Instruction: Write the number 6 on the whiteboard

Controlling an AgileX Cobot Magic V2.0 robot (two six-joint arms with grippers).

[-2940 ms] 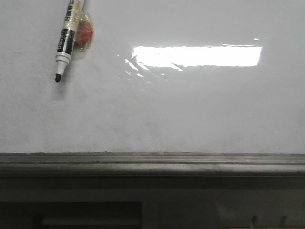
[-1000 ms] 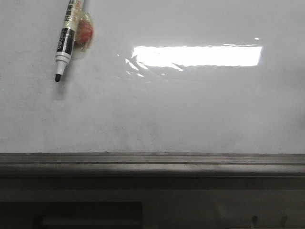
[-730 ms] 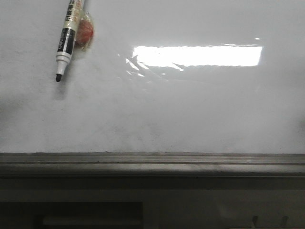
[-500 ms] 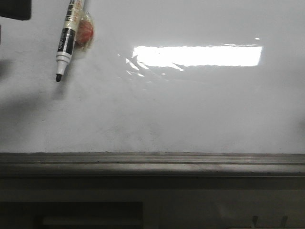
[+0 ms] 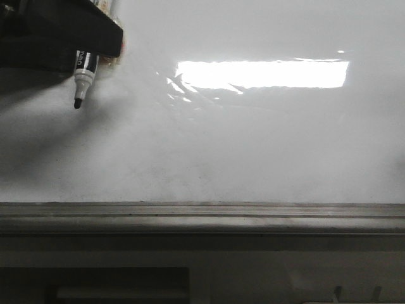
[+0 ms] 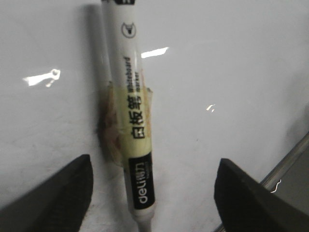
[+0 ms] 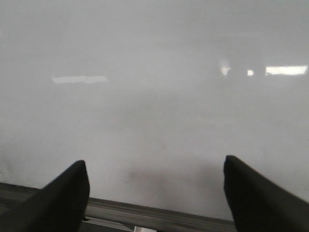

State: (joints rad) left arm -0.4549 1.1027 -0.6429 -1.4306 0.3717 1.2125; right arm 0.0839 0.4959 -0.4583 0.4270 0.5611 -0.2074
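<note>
Left pincer [image 6: 152,193], fingers spread wide and grasping nothing, straddles the marker [image 6: 131,116] lying on the whiteboard [image 5: 253,145] at its far left. Marker's long axis runs lengthwise between the fingers, tip [image 5: 77,103] pointing near. Right pincer [image 7: 157,193], also spread and empty, faces bare board well apart. No number 6 is drawn yet.

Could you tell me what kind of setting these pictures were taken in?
Probably an indoor office or lab: a glossy whiteboard with a grey bottom rail, a whiteboard marker lying on it, and a ceiling-light reflection on the board.
</note>
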